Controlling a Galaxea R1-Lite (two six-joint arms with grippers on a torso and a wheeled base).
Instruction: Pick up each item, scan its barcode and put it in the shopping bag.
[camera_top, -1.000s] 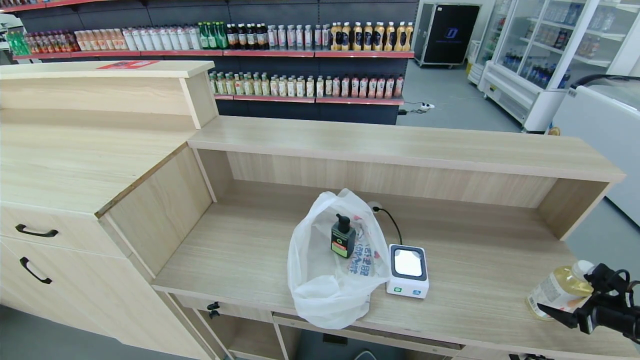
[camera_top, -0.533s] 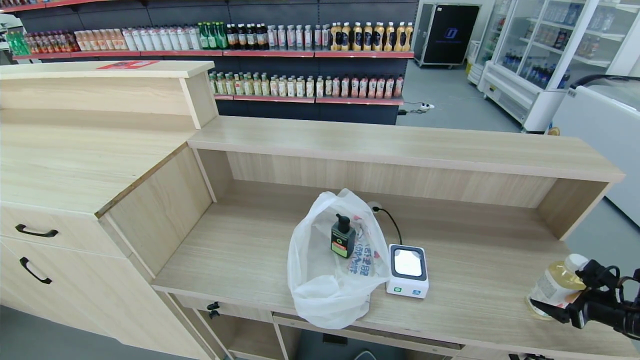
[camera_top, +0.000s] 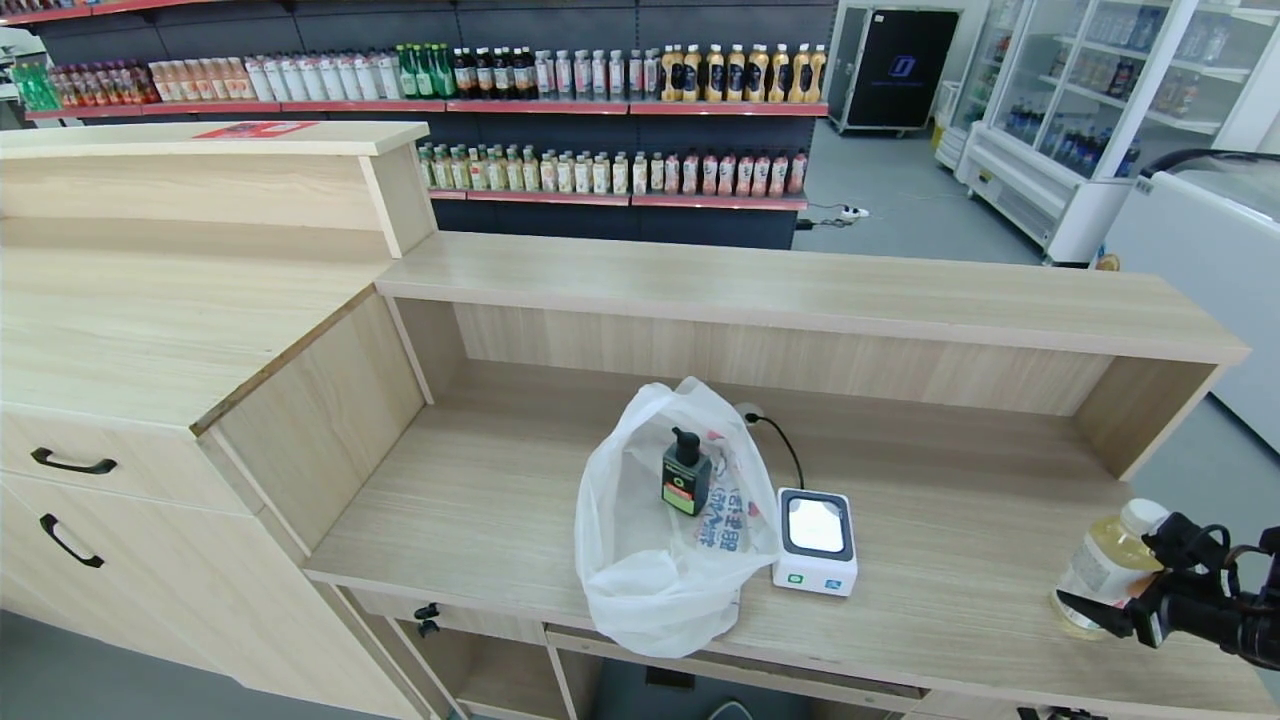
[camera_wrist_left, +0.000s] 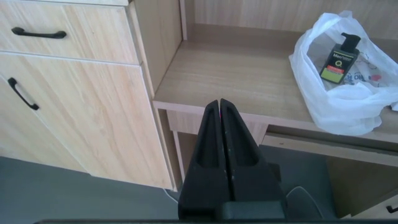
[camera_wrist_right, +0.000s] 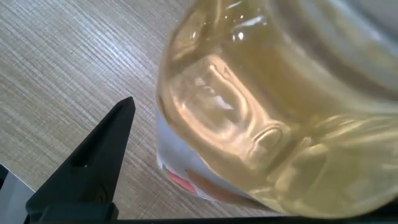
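A clear bottle of yellow liquid (camera_top: 1105, 562) with a white cap stands upright near the counter's right front corner. My right gripper (camera_top: 1098, 588) is around its lower part; one finger (camera_wrist_right: 93, 174) stands a little off the bottle (camera_wrist_right: 280, 106) and the other is hidden behind it. A white plastic shopping bag (camera_top: 650, 570) sits open at mid-counter with a black pump bottle (camera_top: 686, 478) upright inside. The white barcode scanner (camera_top: 816, 540) lies just right of the bag. My left gripper (camera_wrist_left: 219, 109) hangs shut and empty higher than the counter's front left; from there the bag (camera_wrist_left: 348, 102) is seen farther off.
The wooden counter (camera_top: 950, 500) has a raised ledge (camera_top: 800, 290) overhanging its back and side walls at both ends. The scanner's black cable (camera_top: 785, 440) runs toward the back wall. Drawers with black handles (camera_top: 72, 463) stand to the left. Shelves of drinks line the room behind.
The yellow bottle has gone from tilted to upright on the counter. My right gripper has shifted slightly left and lower with it. The left arm has not moved.
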